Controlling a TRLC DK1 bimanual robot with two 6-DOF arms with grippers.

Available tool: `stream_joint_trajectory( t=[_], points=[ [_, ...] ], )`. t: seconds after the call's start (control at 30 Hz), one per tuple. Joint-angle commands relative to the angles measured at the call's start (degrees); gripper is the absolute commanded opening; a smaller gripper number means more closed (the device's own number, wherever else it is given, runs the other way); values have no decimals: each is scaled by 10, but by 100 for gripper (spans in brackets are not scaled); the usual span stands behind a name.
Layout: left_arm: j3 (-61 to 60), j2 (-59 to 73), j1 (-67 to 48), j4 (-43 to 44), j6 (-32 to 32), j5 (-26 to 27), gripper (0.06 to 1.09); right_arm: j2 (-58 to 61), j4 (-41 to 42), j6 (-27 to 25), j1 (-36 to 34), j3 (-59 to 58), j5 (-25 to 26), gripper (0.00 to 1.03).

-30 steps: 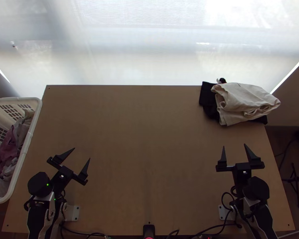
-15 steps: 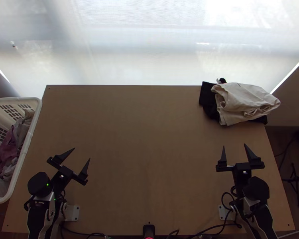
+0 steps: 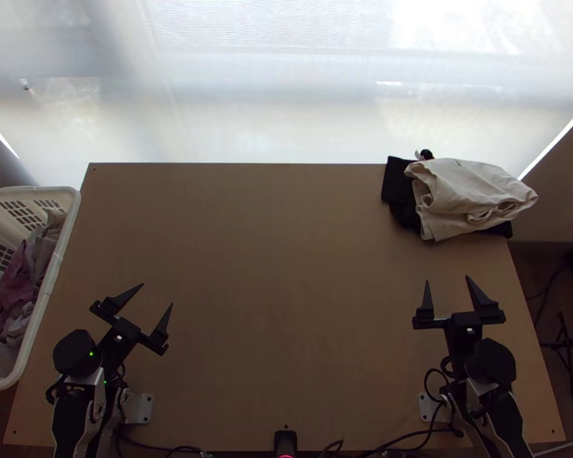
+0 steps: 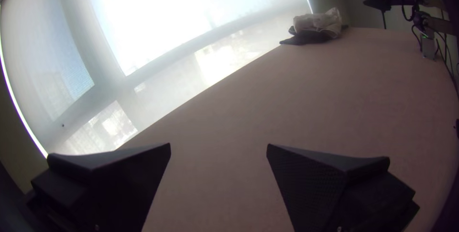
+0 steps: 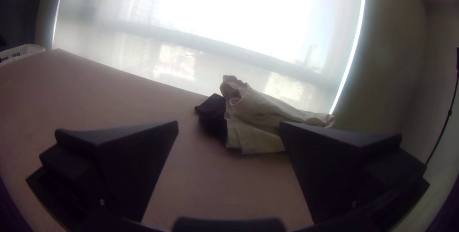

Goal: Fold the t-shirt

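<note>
My left gripper (image 3: 157,294) stands open over the table's near left part, nothing between its fingers; the left wrist view shows the gripper (image 4: 218,146) with its fingers wide apart. My right gripper (image 3: 448,279) is open over the near right part, below the cloth pile in the top view; in the right wrist view the gripper (image 5: 229,123) holds nothing. A cream cloth (image 3: 470,191) lies folded and rumpled on a black cloth (image 3: 398,191) at the far right corner. I cannot tell whether either is a t-shirt.
A white basket (image 3: 57,269) with pink and grey cloths (image 3: 15,294) stands at the table's left edge. Bare wooden table (image 3: 286,282) stretches between the arms. Black cables (image 3: 409,439) run along the near edge. A pale blind (image 3: 248,84) hangs behind the table.
My right gripper has not moved in the top view. The left arm and the cloths have not moved.
</note>
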Motion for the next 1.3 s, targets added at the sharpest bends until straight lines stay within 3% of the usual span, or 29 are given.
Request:
stream_joint_trajectory(
  t=[0.0, 0.27, 0.47, 0.5, 0.57, 0.63, 0.73, 0.83, 0.97, 1.1, 1.27],
  points=[
    [0, 0, -16, 3, -10, 1, 104, 0, 0, 2, 1, 0, 0, 98],
    [0, 0, -22, 5, -12, 4, 104, 0, 0, 2, 1, 1, 0, 98],
    [-2, 0, -132, 13, 1, 19, 104, 0, 0, 2, 14, 0, 0, 98],
    [-2, 0, -133, 21, 28, 15, 104, 0, -1, -8, 14, 1, 1, 98],
    [-5, 0, -119, 45, 53, -11, 104, -1, -3, -92, -7, 0, 0, 98],
    [-5, 0, -109, 82, 21, -63, 104, -1, 4, -131, 3, 1, 0, 98],
    [1, 0, -77, 137, -7, -111, 104, 13, 33, -152, 0, 1, 4, 98],
    [17, 17, -14, 151, -5, -120, 104, 102, 126, -191, -12, 19, 67, 98],
    [123, 171, 110, 202, -59, -118, 104, 251, 161, -172, -82, 123, 68, 98],
    [275, 280, 238, 133, -121, -117, 104, 396, 76, -124, -109, 277, 55, 98],
    [494, 412, 370, -65, -142, -109, 103, 544, -193, -20, -105, 558, 52, 98]
  ],
)
